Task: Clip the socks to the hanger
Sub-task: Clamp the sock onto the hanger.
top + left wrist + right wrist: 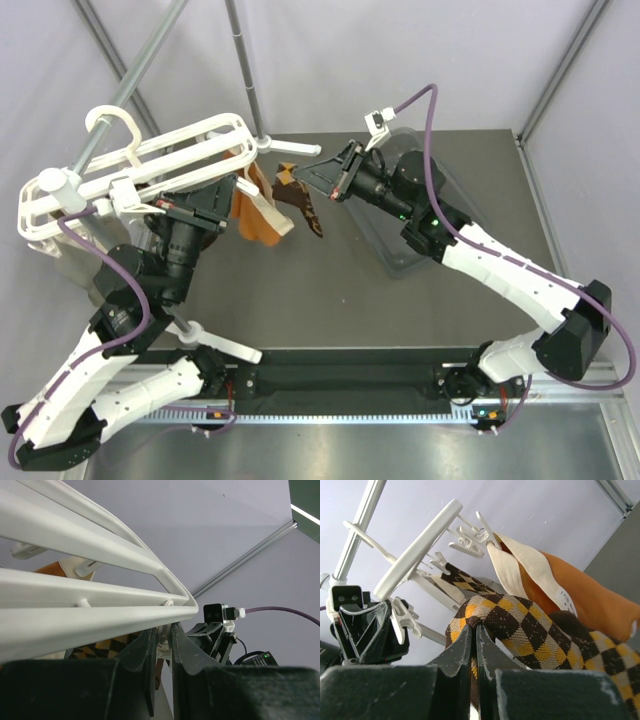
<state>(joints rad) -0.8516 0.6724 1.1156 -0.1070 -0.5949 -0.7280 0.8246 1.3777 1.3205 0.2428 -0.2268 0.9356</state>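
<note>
- Just above the centre of the overhead view, one argyle sock (pixel 303 205) hangs off the table, pinched in the right gripper (pixel 475 645). That gripper's fingers are nearly together on the sock's knit edge.
- The sock is soft knit, with brown, tan and yellow diamonds and a dark brown end.
- A second argyle sock (pixel 462 580) shows further back in the right wrist view, up among the clips. Whether a clip grips it cannot be told.
- The hanger (pixel 160 160) fills the upper left of the overhead view. It is a white moulded plastic frame of long smooth parallel bars with a hook, and it sits tilted.
- At least three small white clips (pixel 467 537) dangle from it.
- Also hanging there are two orange socks with cream parts.
- The left gripper (pixel 162 655) has its fingers closed to a slit on a white clip (pixel 161 639) under the frame's corner.
- A grey metal pole (pixel 245 70) rises behind the dark table (pixel 330 290).
</note>
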